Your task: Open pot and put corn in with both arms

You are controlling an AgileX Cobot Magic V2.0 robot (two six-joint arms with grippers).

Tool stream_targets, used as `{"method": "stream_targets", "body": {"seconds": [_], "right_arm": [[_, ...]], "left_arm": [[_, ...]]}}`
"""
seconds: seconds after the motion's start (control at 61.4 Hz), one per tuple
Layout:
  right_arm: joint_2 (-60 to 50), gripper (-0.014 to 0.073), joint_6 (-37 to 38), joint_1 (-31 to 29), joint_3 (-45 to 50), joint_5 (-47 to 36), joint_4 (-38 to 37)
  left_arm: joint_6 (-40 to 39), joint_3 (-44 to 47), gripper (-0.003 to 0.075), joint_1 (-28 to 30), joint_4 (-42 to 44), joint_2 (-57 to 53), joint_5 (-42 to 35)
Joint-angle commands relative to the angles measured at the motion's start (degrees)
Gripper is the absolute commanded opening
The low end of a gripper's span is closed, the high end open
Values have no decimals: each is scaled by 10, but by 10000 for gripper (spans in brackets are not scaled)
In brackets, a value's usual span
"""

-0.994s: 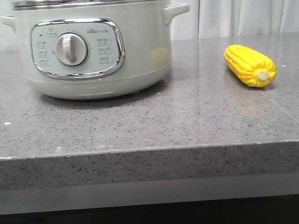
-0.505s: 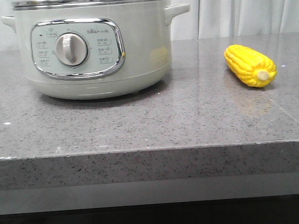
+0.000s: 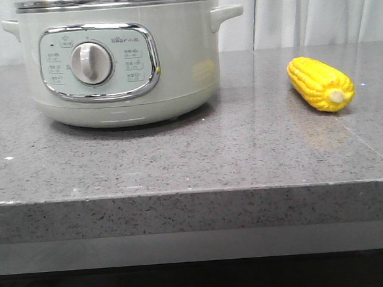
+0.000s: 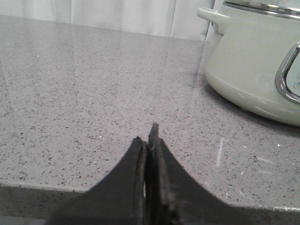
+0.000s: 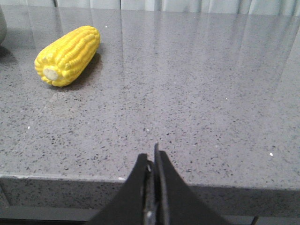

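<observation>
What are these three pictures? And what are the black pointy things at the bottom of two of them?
They come from a robot with two arms. One camera looks forward over the grey table. On it stand a big pale-green pot with its lid on, and a yellow corn lying apart to the right. The other two cameras sit on the robot's wrists. The black points are its hands: the left hand near the pot, the right hand near the corn. Both hands are pinched shut and hold nothing.
</observation>
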Motion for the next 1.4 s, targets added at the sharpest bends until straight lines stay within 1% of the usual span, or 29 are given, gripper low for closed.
{"method": "stream_targets", "body": {"seconds": [0.0,0.375,0.587,0.668,0.799,0.913,1.01,1.157,1.271,1.336,1.369,1.385], "right_arm": [[-12,-116,0,-4,-7,-47,-5],[-12,-116,0,-4,-7,-47,-5],[-12,-116,0,-4,-11,-46,-5],[-12,-116,0,-4,-35,-37,-5],[-1,-116,0,-4,-113,-14,-6],[44,-116,0,-4,-192,10,-6],[102,-116,0,-4,-256,21,-6],[166,-116,0,-4,-314,26,-6],[179,-116,0,-4,-324,22,-6],[179,-101,0,-4,-324,22,-6],[179,-66,0,-4,-324,22,-6],[179,-34,0,-4,-324,22,-6]], "left_arm": [[-6,7,-20,0,-5,-8,-49],[-6,7,-20,0,-5,-8,-51],[-6,-3,-20,0,-4,-8,-102],[-6,-37,-20,0,-4,-2,-95],[-6,-123,-20,0,-4,41,-67],[-6,-207,-20,0,2,120,-25],[-6,-269,-20,0,2,202,-13],[-6,-319,-20,0,2,277,-16],[-6,-328,-16,0,2,291,-40],[-6,-328,20,0,3,291,-54],[-6,-328,59,0,8,291,-55],[-6,-328,79,0,10,291,-55]]}}
